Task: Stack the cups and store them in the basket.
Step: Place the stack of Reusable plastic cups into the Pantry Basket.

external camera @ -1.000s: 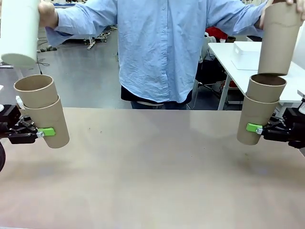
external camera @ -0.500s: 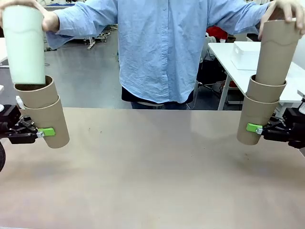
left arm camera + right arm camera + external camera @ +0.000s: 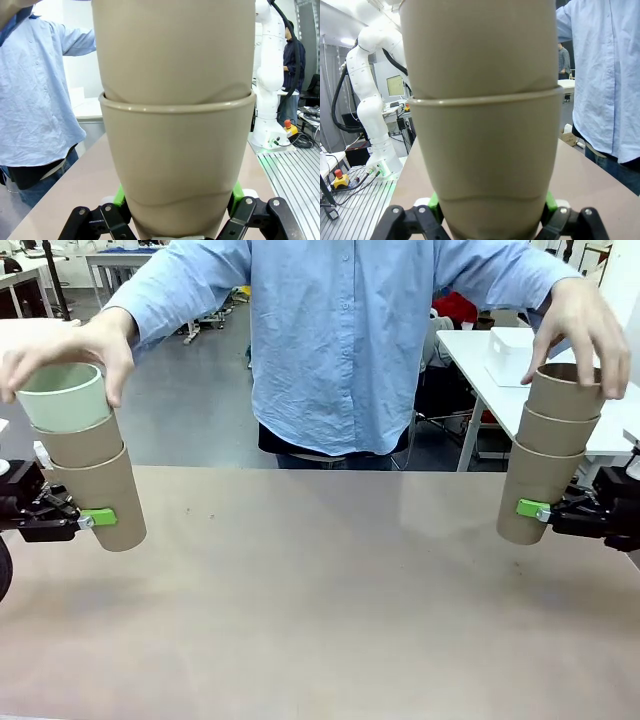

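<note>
My left gripper (image 3: 88,517) is shut on the bottom brown cup (image 3: 100,498) of a tilted stack held above the table. A second brown cup (image 3: 80,445) nests in it, and a mint-green cup (image 3: 63,396) sits on top under the person's hand (image 3: 70,348). My right gripper (image 3: 540,510) is shut on the lowest cup (image 3: 533,490) of a stack of three brown cups; the person's other hand (image 3: 585,325) presses the top one (image 3: 565,392). The left wrist view has the left stack (image 3: 175,165) up close, the right wrist view the right stack (image 3: 482,165). The basket is out of view.
The tan table (image 3: 320,600) spreads wide below both stacks. The person in a light blue shirt (image 3: 340,340) stands at the far edge. A white table with a white box (image 3: 515,352) is behind at right.
The person has pushed the mint-green cup down into the left stack and a brown cup down into the right stack. Both grippers have stayed put.
</note>
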Controlling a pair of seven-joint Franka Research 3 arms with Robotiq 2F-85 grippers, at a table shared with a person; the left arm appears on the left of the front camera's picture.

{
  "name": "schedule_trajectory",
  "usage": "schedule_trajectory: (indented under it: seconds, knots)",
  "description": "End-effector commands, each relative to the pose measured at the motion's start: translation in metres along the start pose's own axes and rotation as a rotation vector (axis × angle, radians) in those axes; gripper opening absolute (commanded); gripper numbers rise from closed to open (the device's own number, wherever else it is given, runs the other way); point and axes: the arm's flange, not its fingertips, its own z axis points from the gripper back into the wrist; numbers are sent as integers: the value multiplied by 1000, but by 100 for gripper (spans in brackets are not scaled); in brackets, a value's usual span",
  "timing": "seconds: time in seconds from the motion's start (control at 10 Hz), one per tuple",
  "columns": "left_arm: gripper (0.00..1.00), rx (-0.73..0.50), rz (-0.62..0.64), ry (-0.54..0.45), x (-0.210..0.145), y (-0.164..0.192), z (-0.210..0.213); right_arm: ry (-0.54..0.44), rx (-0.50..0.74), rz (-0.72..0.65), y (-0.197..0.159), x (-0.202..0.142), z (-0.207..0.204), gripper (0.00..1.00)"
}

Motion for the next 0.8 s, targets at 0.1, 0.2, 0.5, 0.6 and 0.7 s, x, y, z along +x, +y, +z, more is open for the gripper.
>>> schedule_trajectory:
  seconds: [0.1,0.2,0.5,0.6,0.7]
  knots:
    - [85,3,1,-9,5,0,-3,-7,-6,7,-1,5,-4,84]
    - [85,3,1,-9,5,0,-3,-7,-6,7,-1,5,-4,84]
    - [85,3,1,-9,5,0,-3,-7,-6,7,-1,5,-4,84]
    - [85,3,1,-9,5,0,-3,-7,-6,7,-1,5,-4,84]
    - [85,3,1,-9,5,0,-3,-7,-6,7,-1,5,-4,84]
